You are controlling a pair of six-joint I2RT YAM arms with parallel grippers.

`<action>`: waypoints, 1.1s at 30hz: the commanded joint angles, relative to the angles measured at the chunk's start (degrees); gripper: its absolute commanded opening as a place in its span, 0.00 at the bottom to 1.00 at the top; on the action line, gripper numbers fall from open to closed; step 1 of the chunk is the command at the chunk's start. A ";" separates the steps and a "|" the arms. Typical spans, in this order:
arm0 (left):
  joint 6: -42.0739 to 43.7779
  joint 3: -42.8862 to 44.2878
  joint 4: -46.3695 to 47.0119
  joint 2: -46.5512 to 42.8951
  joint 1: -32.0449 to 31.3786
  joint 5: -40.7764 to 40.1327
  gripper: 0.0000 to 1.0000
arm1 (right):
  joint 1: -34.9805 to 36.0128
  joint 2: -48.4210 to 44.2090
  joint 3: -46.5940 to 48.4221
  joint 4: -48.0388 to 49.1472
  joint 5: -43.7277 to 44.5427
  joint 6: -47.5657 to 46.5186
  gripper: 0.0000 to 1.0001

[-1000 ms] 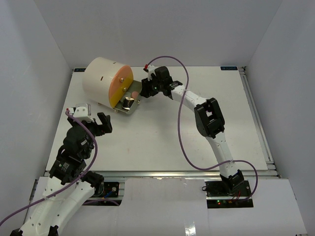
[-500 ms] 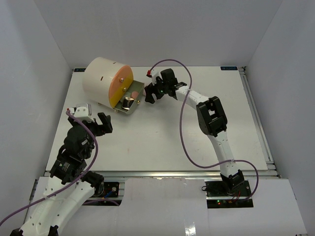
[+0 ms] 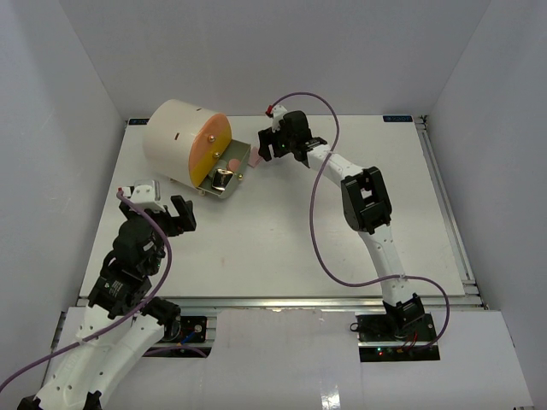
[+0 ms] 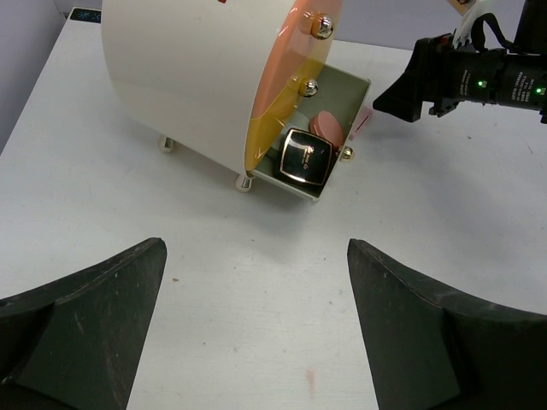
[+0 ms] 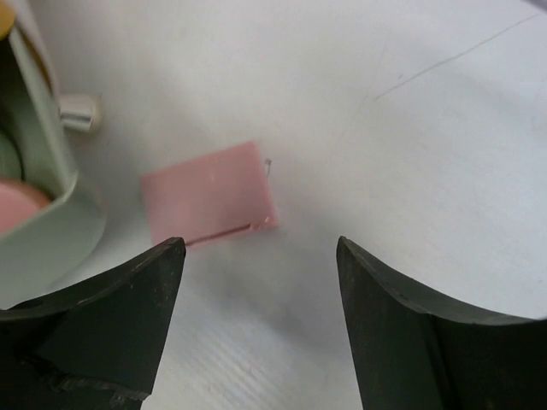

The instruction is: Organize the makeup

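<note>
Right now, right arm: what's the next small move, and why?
Probably lower the right gripper onto the pink pad and close on it. The pad lies flat on the table just outside the open drawer, not in it. The jaws stand open above it, holding nothing. The compact sits in the drawer.

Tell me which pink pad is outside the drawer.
The square pink pad, flat on the table beside the drawer; the round pink pad lies inside it.

Lab test cell: white table (image 3: 282, 239) boxed by blank panels (image 3: 273, 51).
</note>
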 commanded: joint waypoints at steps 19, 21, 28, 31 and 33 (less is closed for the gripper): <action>-0.79 0.59 0.21 3.79 0.18 -3.58 0.98 | 2.24 12.19 13.57 15.65 10.25 6.56 0.69; -0.70 0.63 0.21 3.84 0.18 -3.58 0.98 | 2.90 12.79 14.32 16.31 10.59 6.24 0.69; -0.66 0.59 0.17 3.72 0.18 -3.75 0.98 | 4.08 14.24 15.46 17.18 12.38 6.19 0.69; -0.66 0.68 0.17 3.89 0.18 -3.67 0.98 | 4.08 14.41 15.69 17.27 12.30 6.19 0.69; -0.67 0.76 0.17 3.89 0.18 -3.75 0.98 | 4.00 14.50 15.82 17.15 12.39 6.20 0.69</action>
